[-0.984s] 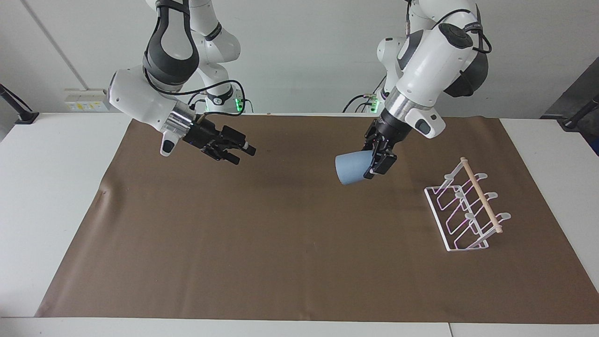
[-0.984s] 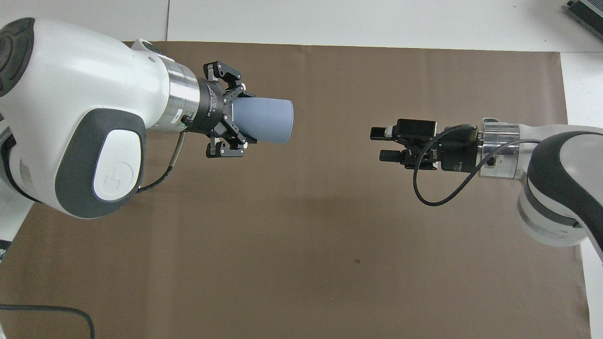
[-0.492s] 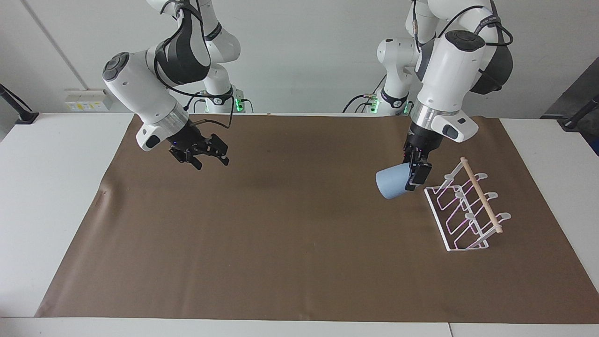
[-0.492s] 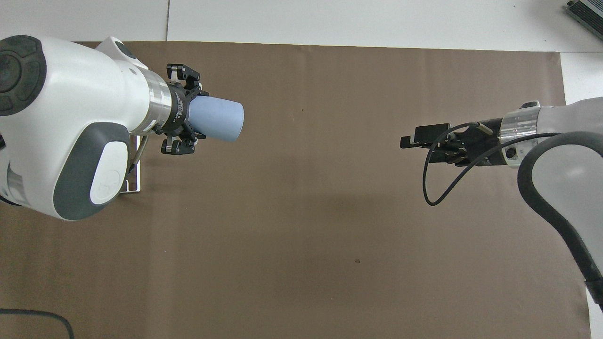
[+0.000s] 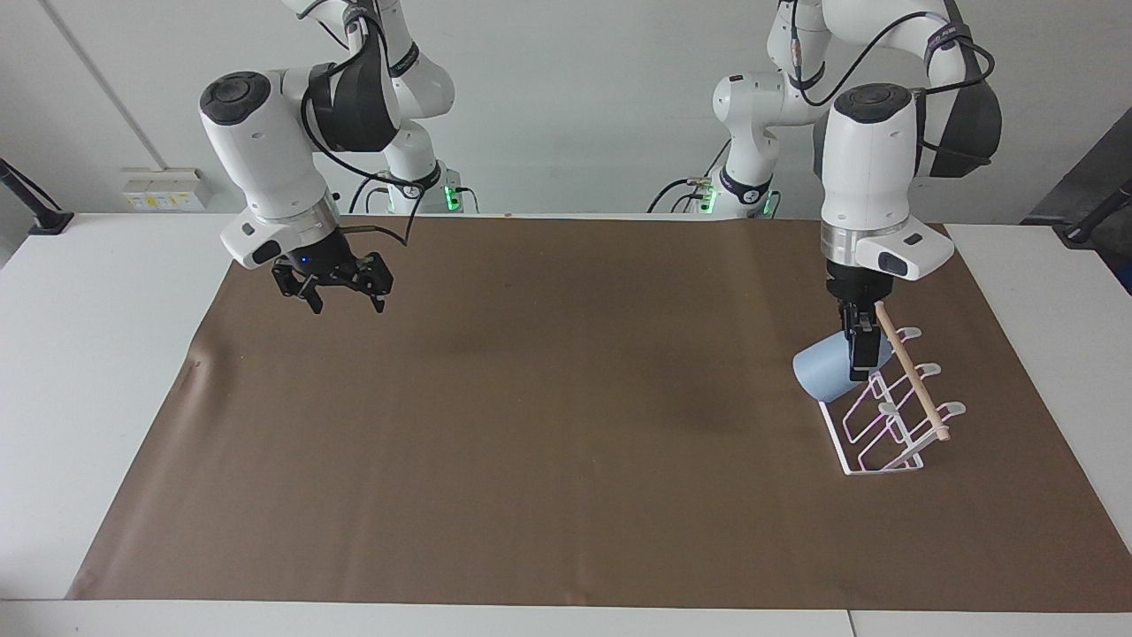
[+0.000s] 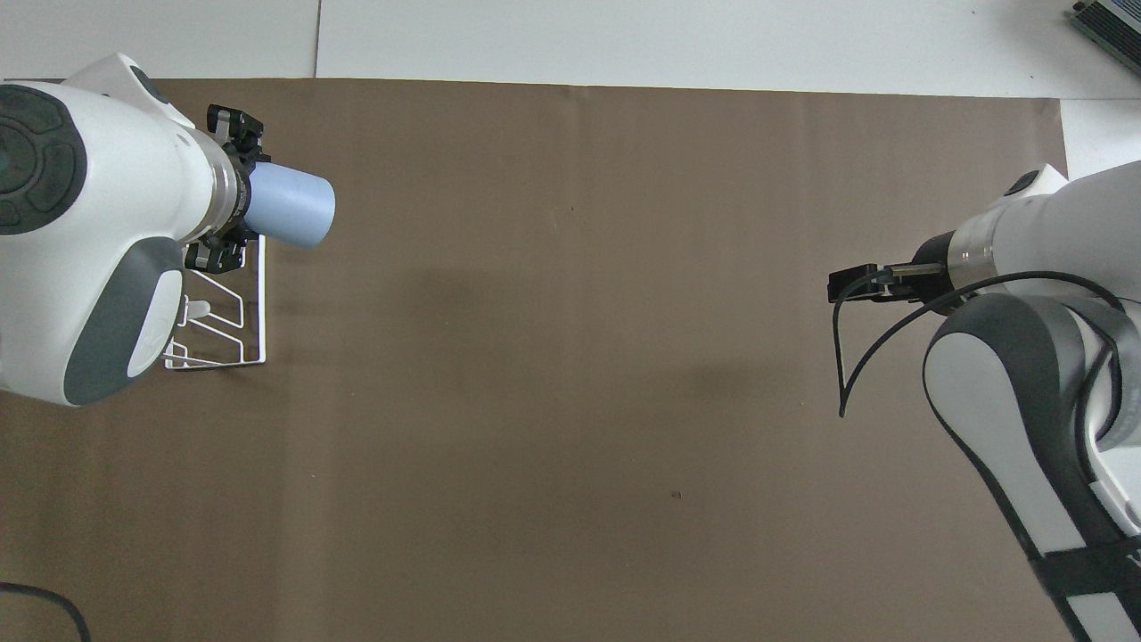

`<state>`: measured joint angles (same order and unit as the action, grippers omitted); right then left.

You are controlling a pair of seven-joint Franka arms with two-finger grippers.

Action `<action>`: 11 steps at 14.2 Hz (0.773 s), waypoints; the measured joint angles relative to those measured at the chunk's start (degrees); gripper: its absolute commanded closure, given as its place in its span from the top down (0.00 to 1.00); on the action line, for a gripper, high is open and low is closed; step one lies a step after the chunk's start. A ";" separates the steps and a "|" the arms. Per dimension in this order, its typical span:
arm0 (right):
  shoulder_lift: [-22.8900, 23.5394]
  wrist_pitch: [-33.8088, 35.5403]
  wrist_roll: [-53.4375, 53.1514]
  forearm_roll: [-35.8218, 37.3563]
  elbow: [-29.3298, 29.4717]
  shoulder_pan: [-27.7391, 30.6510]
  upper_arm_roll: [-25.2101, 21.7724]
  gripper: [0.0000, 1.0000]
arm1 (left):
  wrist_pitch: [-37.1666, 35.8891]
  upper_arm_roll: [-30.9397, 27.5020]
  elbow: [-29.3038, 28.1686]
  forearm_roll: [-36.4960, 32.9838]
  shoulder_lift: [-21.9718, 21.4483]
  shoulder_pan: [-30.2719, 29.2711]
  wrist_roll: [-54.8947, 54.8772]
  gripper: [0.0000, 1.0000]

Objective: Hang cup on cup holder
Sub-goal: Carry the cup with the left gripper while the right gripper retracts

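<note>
Facing view: left gripper [image 5: 860, 354], closed on the small light-blue tapered plastic cup [image 5: 822, 372], now carried from mid-table over to the white wire cup holder with its light wooden dowel [image 5: 889, 398]. Cup tilted on its side, overlapping the holder's end nearer the robots; contact not discernible. Judged stage: final approach, hanging not yet done. Right gripper [image 5: 332, 287] drawn back toward its own end of the brown paper mat [image 5: 531, 442], fingers spread, empty, still moving away.

Overhead view: cup [image 6: 290, 209] projecting from left gripper [image 6: 239, 198], above the holder [image 6: 223, 321]. Rack's near part hidden under the arm. Nothing else nearby; the dowel itself the likeliest snag.
</note>
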<state>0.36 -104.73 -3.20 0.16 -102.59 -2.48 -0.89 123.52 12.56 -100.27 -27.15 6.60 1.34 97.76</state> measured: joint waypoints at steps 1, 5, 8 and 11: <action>-0.32 2.89 0.00 0.11 2.21 0.79 -0.04 1.00 | 0.89 0.01 -0.25 -2.62 0.08 -0.84 -0.07 0.00; -0.60 12.24 -0.02 -1.41 9.31 4.95 -0.19 1.00 | 3.29 -0.01 -0.84 -10.29 1.56 -2.66 -0.55 0.00; -0.62 15.25 -0.02 -3.20 11.67 7.21 -0.26 1.00 | 5.47 0.00 -0.88 -12.34 2.95 -3.76 -1.65 0.00; -0.48 15.25 -0.07 -3.31 11.67 7.35 -0.20 1.00 | 8.63 -0.01 -2.07 -13.42 3.28 -5.56 -4.37 0.00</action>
<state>-0.12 -89.48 -3.27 -3.15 -90.92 4.87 -1.08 132.15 12.54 -102.34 -40.58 9.88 -4.22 93.39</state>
